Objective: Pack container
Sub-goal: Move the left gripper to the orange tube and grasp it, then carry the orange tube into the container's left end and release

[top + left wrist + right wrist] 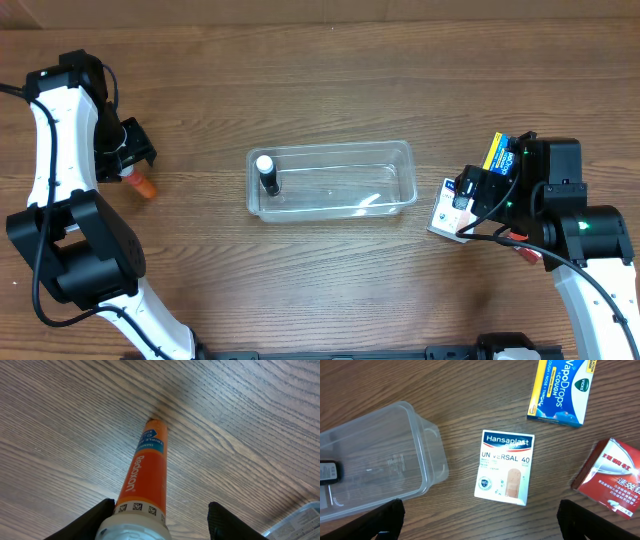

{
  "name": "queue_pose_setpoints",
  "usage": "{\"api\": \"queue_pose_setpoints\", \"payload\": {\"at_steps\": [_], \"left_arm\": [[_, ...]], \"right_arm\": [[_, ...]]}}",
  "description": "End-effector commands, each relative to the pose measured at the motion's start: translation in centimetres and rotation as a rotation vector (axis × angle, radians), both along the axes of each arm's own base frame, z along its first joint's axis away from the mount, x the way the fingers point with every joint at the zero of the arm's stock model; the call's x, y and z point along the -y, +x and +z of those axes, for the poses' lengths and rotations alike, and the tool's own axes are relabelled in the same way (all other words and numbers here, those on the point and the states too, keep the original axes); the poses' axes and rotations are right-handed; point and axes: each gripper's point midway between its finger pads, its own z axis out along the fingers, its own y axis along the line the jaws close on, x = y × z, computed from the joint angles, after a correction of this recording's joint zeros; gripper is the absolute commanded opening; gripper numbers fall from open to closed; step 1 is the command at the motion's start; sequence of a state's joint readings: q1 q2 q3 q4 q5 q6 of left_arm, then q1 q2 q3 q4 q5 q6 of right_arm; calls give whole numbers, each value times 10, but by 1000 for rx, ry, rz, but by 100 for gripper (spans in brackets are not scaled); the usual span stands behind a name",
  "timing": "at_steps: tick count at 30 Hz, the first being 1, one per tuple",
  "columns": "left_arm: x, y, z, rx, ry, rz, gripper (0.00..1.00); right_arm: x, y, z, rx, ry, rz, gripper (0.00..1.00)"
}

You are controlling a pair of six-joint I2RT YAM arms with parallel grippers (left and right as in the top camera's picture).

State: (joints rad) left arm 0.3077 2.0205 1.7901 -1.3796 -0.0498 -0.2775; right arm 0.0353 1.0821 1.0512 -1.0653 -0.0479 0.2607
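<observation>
The clear plastic container (395, 175) sits mid-table, and a small black bottle with a white cap (267, 172) stands in its left end. My left gripper (160, 522) is open and straddles the white-capped end of an orange Redoxon tube (145, 470) standing on the table. Its left finger is against the cap and its right finger stands apart. In the overhead view the left gripper (130, 152) and the tube (143, 186) are at the far left. My right gripper (480, 525) is open and empty above a white Hansaplast box (505, 467), to the right of the container (427, 460).
A blue and yellow VapoDrops box (562, 390) lies beyond the Hansaplast box. A red box (612, 477) lies to its right. In the overhead view these boxes are partly hidden under my right arm (545, 195). A corner of the container shows in the left wrist view (305, 520).
</observation>
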Motion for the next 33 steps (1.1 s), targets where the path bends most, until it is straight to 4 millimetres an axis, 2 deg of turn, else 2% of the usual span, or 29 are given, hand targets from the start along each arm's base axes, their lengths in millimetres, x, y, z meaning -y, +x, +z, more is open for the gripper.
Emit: {"api": "queue_pose_setpoints", "payload": {"at_steps": [1, 4, 7, 11, 15, 18, 19, 21, 23, 26, 27, 29, 31, 32, 33], "left_arm": [[-7, -4, -5, -34, 38, -10, 60], [-10, -6, -5, -43, 51, -11, 59], [-10, -6, -5, -43, 51, -11, 53], [-10, -6, -5, -43, 51, -11, 36], [-10, -6, -5, -42, 51, -11, 27], [-9, -6, -4, -42, 51, -11, 8], [-8, -5, -4, -38, 42, -11, 4], [3, -4, 3, -23, -2, -11, 4], [21, -2, 27, 37, -24, -35, 4], [67, -7, 88, 200, -31, -140, 4], [85, -15, 112, 262, -22, -187, 4], [121, -34, 148, 353, -25, -264, 4], [155, -58, 168, 391, -49, -320, 4], [179, -74, 174, 389, -70, -374, 4], [193, -83, 174, 371, -85, -402, 4]], "right_arm": [[-2, 5, 14, 43, -2, 10, 100], [-2, 5, 14, 43, -2, 11, 100], [-2, 5, 14, 42, -2, 11, 100], [-2, 4, 14, 42, -2, 10, 100], [-2, 4, 13, 41, -2, 11, 100], [-2, 4, 14, 41, -2, 10, 100], [-2, 4, 14, 41, -2, 11, 100], [-2, 4, 14, 41, -2, 11, 100], [-2, 4, 14, 41, -2, 10, 100], [-2, 4, 13, 37, -2, 11, 100], [-2, 4, 13, 37, -2, 10, 100], [-2, 3, 13, 37, -2, 10, 100], [-2, 3, 13, 36, -2, 10, 100], [-2, 3, 13, 36, -2, 10, 100], [-2, 3, 13, 36, -2, 10, 100]]}}
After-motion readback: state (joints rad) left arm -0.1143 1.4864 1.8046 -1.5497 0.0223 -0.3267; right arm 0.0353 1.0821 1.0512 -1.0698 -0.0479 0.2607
